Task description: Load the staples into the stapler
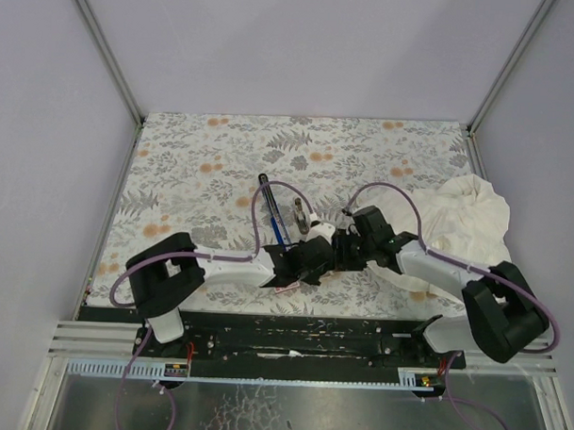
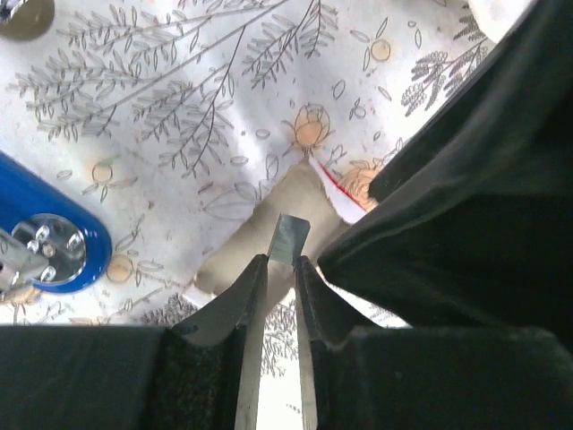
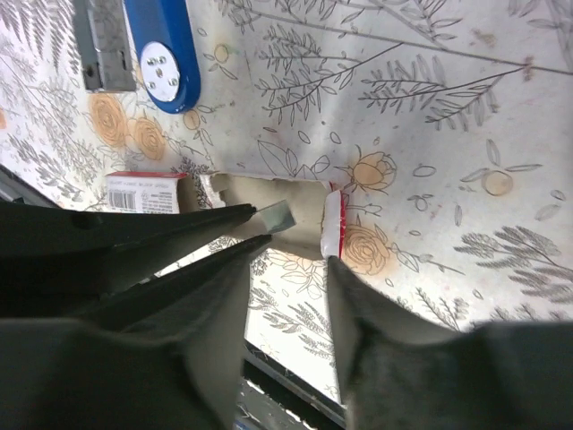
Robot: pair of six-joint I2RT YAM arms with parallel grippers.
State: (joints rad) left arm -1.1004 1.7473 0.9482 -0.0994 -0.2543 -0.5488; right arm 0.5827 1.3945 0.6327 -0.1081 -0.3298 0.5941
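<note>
Your left gripper (image 2: 279, 262) pinches the staple strip (image 2: 290, 238) above the tray (image 2: 300, 190). Right gripper (image 3: 291, 265) fingers are spread, holding nothing. In the left wrist view the stapler (image 2: 49, 242) sits at 9 o'clock from the strip, long axis 10-to-4. The left arm is nearer.

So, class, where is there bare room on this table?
Bare: the table's far strip behind the stapler, and its left side between wall and stapler. Crowded: centre, where the left gripper, pinching a staple strip, meets the open right gripper; white cloth fills the right.
</note>
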